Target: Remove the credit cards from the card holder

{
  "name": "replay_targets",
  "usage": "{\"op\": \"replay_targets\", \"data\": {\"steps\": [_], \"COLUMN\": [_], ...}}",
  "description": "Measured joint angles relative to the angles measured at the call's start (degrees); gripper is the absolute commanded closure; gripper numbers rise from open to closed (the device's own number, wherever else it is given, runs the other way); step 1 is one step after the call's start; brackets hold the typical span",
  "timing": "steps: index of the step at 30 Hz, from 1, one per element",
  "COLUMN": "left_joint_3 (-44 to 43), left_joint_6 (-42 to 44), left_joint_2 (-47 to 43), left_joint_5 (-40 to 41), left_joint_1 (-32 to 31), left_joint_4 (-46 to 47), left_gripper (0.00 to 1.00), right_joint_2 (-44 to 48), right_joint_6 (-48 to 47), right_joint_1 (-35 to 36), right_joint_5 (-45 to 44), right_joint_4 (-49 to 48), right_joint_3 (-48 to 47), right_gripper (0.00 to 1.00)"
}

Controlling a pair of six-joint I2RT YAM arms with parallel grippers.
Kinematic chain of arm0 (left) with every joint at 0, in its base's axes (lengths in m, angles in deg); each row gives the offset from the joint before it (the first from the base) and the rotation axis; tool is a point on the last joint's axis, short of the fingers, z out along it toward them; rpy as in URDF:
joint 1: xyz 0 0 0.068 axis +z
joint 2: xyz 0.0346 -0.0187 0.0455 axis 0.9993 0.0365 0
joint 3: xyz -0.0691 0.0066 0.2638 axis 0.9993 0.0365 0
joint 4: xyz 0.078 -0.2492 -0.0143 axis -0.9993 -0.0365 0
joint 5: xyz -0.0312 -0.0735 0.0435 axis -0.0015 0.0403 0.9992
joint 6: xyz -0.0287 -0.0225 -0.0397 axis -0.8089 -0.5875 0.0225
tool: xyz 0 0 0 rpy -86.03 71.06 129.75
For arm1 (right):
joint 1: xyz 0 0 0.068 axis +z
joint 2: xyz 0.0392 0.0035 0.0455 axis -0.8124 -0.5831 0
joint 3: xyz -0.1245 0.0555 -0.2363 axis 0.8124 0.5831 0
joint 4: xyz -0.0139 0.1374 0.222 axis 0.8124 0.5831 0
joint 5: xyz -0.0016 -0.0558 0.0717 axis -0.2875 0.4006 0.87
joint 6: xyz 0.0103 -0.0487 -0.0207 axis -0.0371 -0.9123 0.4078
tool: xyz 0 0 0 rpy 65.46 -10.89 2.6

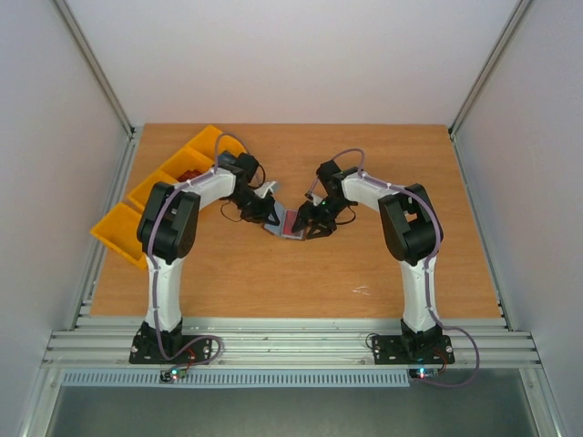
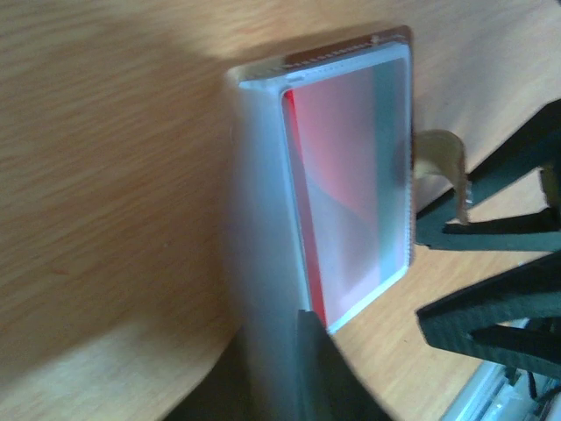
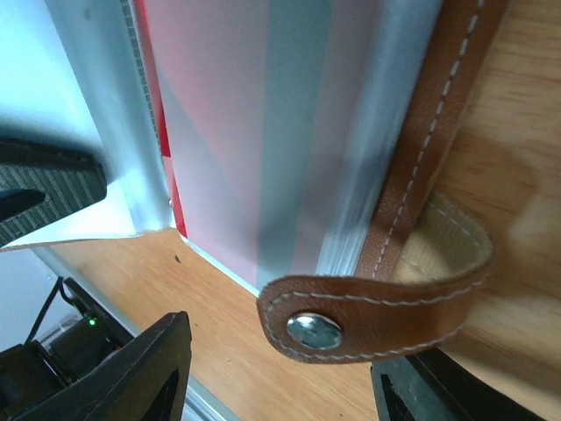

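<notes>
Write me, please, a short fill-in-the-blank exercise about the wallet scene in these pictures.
1. The card holder lies on the ____ table, between the two arms.
2. The bins at the table's left edge are ____.
3. The clasp tab is ____ leather with pale stitching.
4. The card tucked in the holder's pocket has a bright ____ edge.
Missing words: wooden; yellow; brown; red.

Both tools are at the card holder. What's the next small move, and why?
Probably close the right tool on the holder's clasp-side edge, to hold it before the left lets go: the right tool's open jaws straddle the tab, not the card, which sits pocketed in the card holder.
</notes>
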Motion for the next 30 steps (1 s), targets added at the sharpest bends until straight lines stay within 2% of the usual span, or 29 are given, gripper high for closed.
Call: {"op": "replay_targets", "data": {"steps": [6,11,13,16,17,20,25,30], "left_joint_3": [0.0,-1.7,-7.0,-20.0,-24.9,-32.3,-37.8,-38.1], "left_joint_6": [2.9,9.0,12.3,17.3,19.3,23.8,28.5,29.6], "left_joint_2": [-2.4,-12.0,-15.7,-17.9,-18.5,-21.2,-25.2,-25.9], "left_joint_5": [-1.1,-0.5,-0.6,-0.9,-1.5,-3.7,-7.2,-8.9], "left_joint_1": [-0.3,-0.3,-0.3,-0.6,-0.8,-0.9,-1.2,-1.3], "left_joint_4": [-1.3,-6.1,-10.4,-18.1,-20.4,-26.1,-33.4,-36.1], "left_gripper": [1.00,1.00,1.00,1.00,1.00,1.00,1.00,1.00], "right_joint_2": [2.5,17.5,25.9,35.5,37.7,40.9,41.1,38.9], "right_joint_6": [-1.2,-4.7,-5.5,-5.7,-5.6,-3.3,9.7,26.4], "right_joint_1": [-1.1,-6.5,-9.5,-12.9,-13.3,-13.3,-13.1,-12.7], "right_joint_5": [0.0,3.6,7.2,12.0,13.6,17.7,23.0,25.2], "right_joint_4": [-2.4,-8.6,-12.6,-18.9,-21.4,-29.7,-53.3,-76.8], "right_joint_3": [3.3,14.9,18.6,20.3,20.3,20.2,20.2,20.3], "right_gripper": [0.37,0.16,0.12,0.10,0.10,0.07,0.09,0.23]}}
